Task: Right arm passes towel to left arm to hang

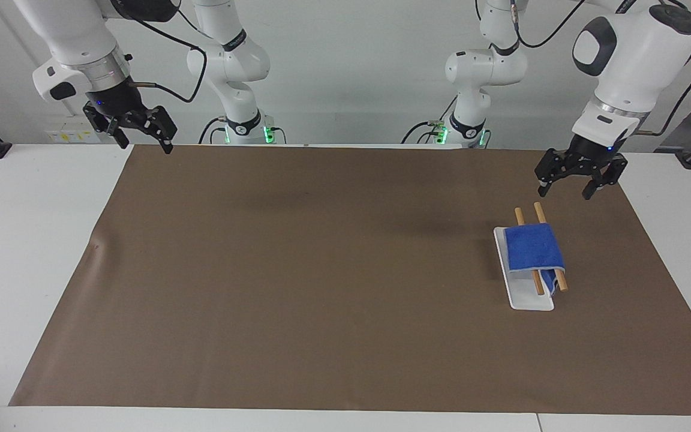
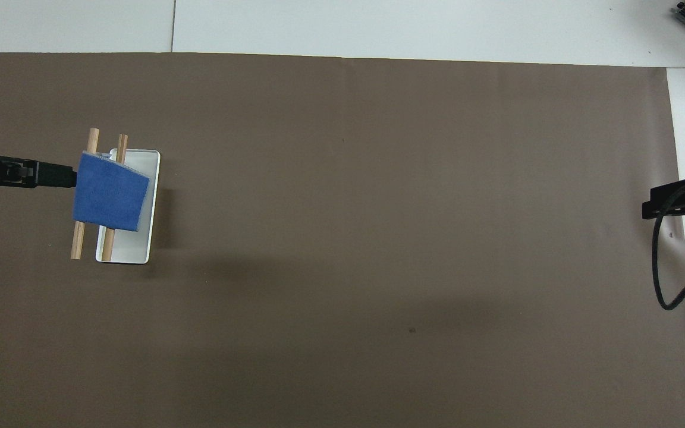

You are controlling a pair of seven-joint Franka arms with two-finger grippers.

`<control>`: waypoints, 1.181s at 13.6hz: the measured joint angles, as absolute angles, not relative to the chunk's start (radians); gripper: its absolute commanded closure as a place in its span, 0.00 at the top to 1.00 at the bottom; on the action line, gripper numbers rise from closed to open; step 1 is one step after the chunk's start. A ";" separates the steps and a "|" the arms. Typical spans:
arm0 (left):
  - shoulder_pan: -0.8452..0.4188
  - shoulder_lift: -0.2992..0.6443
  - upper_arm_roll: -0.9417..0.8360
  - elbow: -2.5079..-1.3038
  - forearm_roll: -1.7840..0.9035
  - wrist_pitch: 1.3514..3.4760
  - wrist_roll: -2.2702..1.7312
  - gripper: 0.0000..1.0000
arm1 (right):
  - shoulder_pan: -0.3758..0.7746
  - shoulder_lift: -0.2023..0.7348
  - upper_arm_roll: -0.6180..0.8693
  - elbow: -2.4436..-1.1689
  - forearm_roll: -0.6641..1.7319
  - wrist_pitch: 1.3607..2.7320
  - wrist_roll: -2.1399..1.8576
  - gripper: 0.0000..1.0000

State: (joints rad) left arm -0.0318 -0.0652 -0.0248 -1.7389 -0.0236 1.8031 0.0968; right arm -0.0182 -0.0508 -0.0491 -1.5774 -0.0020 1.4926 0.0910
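Seemingly at the final step: towel [image 1: 534,246] drapes over the rack [image 1: 540,298] rails, left pincer [image 1: 579,177] spread and empty above the rack, right pincer [image 1: 138,129] spread, waiting well apart; next, only retreat.

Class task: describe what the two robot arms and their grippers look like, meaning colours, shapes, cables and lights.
Both arms are glossy white with rounded joints and dark grey joint caps. A silver ring precedes each black two-finger gripper: left gripper, right gripper. Black cables loop along both arms; green lights glow at their bases.
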 measured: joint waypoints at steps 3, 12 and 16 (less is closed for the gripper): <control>-0.032 -0.062 -0.025 -1.638 -0.014 1.659 0.134 1.00 | 0.019 -0.051 -0.078 -1.577 -0.002 1.490 0.090 1.00; -0.032 -0.060 -0.022 -1.594 -0.011 1.504 0.150 1.00 | 0.047 -0.050 -0.108 -1.572 -0.002 1.483 0.087 1.00; -0.032 -0.025 -0.021 -1.526 -0.010 1.498 0.152 1.00 | 0.055 -0.050 -0.103 -1.573 -0.002 1.482 0.087 1.00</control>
